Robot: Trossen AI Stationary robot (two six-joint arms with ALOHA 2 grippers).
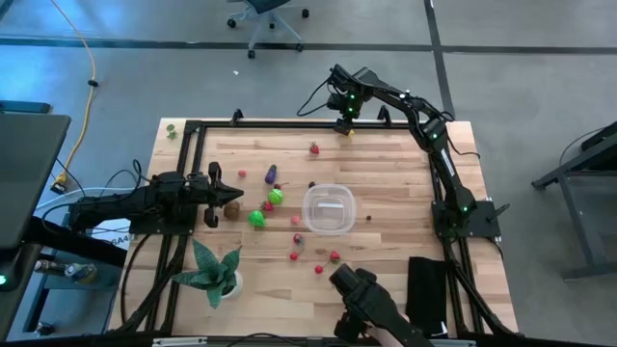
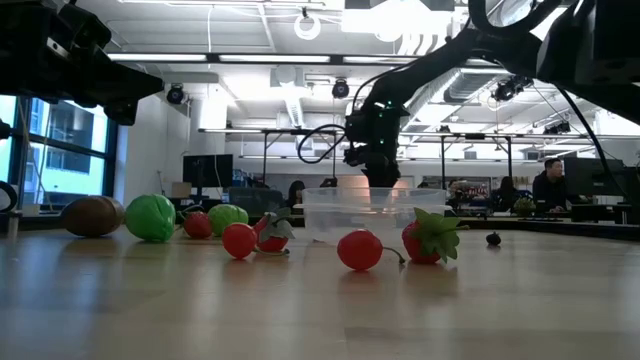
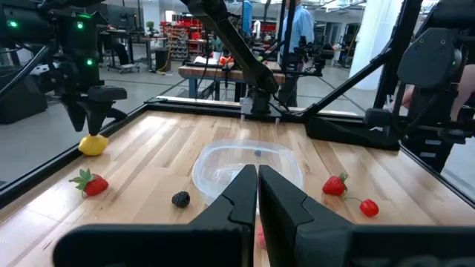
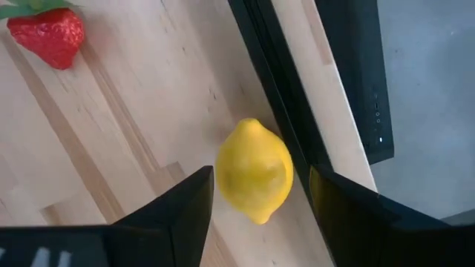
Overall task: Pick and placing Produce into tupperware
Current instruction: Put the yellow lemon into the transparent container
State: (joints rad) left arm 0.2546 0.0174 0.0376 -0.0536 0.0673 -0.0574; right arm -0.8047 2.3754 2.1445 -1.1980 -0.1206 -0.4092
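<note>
The clear tupperware (image 1: 329, 208) stands mid-table and also shows in the left wrist view (image 3: 223, 159). Small produce lies scattered around it: green balls (image 1: 256, 218), a purple piece (image 1: 271, 174), a strawberry (image 1: 314, 148) and red pieces (image 1: 295, 255). A yellow lemon (image 1: 345, 130) lies at the far edge beside the black frame rail. My right gripper (image 4: 260, 196) hangs open just above the lemon (image 4: 254, 170), one finger on either side of it. My left gripper (image 3: 257, 178) is shut and held above the table's left side, near a brown piece (image 1: 232, 205).
A black frame rail (image 4: 297, 111) runs close beside the lemon along the far edge. A spiky green potted plant (image 1: 214, 270) stands near the left front. A black pad (image 1: 427, 289) and a dark device (image 1: 371, 304) sit at the near edge.
</note>
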